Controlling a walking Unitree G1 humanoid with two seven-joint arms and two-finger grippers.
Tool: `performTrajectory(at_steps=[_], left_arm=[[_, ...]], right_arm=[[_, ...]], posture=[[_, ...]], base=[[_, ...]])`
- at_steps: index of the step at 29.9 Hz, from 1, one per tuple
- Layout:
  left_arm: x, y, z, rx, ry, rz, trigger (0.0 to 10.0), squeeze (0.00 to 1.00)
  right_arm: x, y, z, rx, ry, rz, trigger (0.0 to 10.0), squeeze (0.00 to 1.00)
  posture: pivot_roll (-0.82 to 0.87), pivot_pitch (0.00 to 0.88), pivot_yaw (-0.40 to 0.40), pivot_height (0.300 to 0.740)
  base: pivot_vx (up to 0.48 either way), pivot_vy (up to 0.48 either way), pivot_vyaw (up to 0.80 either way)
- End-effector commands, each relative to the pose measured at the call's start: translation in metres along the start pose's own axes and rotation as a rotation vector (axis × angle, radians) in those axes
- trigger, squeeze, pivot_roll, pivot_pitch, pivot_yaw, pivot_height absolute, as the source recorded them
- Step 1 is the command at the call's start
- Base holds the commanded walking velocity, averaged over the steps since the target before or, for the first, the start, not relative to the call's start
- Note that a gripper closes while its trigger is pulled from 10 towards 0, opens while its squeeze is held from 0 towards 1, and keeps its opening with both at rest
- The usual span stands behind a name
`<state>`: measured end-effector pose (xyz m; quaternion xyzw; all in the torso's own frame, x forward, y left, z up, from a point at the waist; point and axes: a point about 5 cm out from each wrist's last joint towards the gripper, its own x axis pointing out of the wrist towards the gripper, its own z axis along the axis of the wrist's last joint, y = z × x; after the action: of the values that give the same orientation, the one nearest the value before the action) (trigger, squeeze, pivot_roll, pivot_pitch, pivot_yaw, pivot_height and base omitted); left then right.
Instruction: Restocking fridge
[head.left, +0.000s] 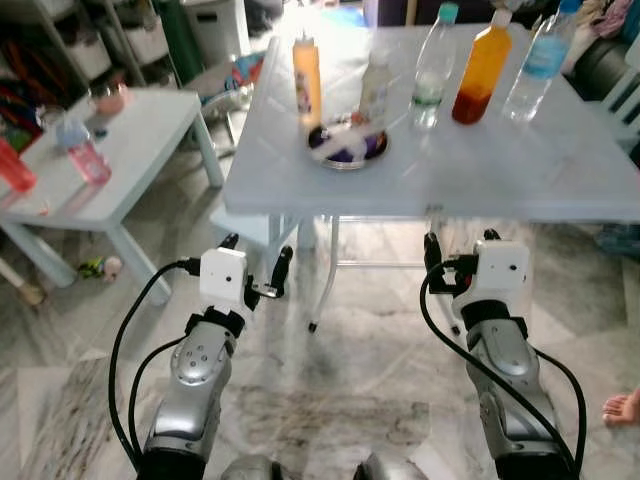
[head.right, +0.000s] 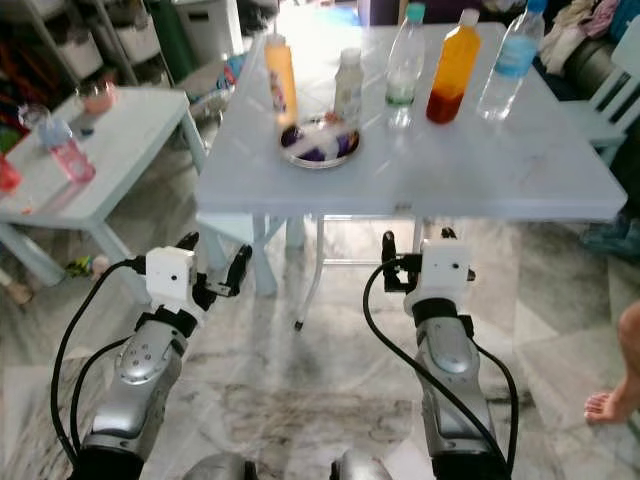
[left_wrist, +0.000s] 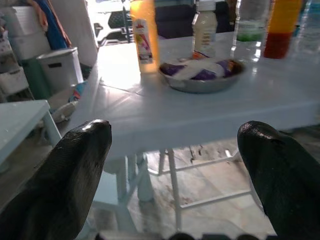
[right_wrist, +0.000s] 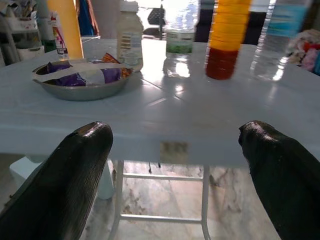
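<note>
On the white table (head.left: 500, 170) stand a tall orange squeeze bottle (head.left: 307, 80), a small white bottle (head.left: 375, 90), a clear bottle with a green cap (head.left: 433, 75), an orange juice bottle (head.left: 481, 70) and a clear bottle with a blue label (head.left: 535, 65). A metal bowl (head.left: 347, 143) of purple snack packets sits in front of them. My left gripper (head.left: 257, 262) and right gripper (head.left: 461, 245) are both open and hold nothing. They are held higher than the table's front edge, short of it. In the right wrist view the bowl (right_wrist: 80, 82) and juice bottle (right_wrist: 227, 40) lie ahead.
A low white table (head.left: 120, 170) with pink cups (head.left: 85, 155) stands at the left, with storage shelves (head.left: 90, 45) behind it. A person's bare foot (head.left: 625, 407) rests on the marble floor at the right. Bare marble lies underfoot.
</note>
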<state>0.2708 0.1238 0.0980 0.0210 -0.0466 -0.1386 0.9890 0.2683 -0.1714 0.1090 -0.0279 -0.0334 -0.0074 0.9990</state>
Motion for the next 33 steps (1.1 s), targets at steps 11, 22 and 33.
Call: performTrajectory(at_steps=[11, 22, 33], left_arm=[[-0.001, 0.007, -0.001, 0.018, 0.002, 0.019, 10.0, 0.0], [0.0, 0.008, 0.003, -0.004, -0.025, 0.038, 10.0, 0.0], [0.001, 0.009, 0.005, 0.0, -0.032, 0.034, 10.0, 0.0]], right_arm=[[0.003, 0.007, 0.004, 0.007, -0.018, 0.017, 10.0, 0.0], [0.005, 0.009, 0.002, 0.009, -0.012, 0.008, 10.0, 0.0], [-0.003, -0.001, -0.008, 0.001, 0.047, -0.094, 10.0, 0.0]], posture=[[-0.01, 0.074, 0.036, 0.74], [-0.01, 0.074, 0.035, 0.74], [0.0, 0.067, 0.035, 0.74]], base=[[0.48, 0.0, 0.39], [0.131, 0.0, 0.0], [0.0, 0.0, 0.0]])
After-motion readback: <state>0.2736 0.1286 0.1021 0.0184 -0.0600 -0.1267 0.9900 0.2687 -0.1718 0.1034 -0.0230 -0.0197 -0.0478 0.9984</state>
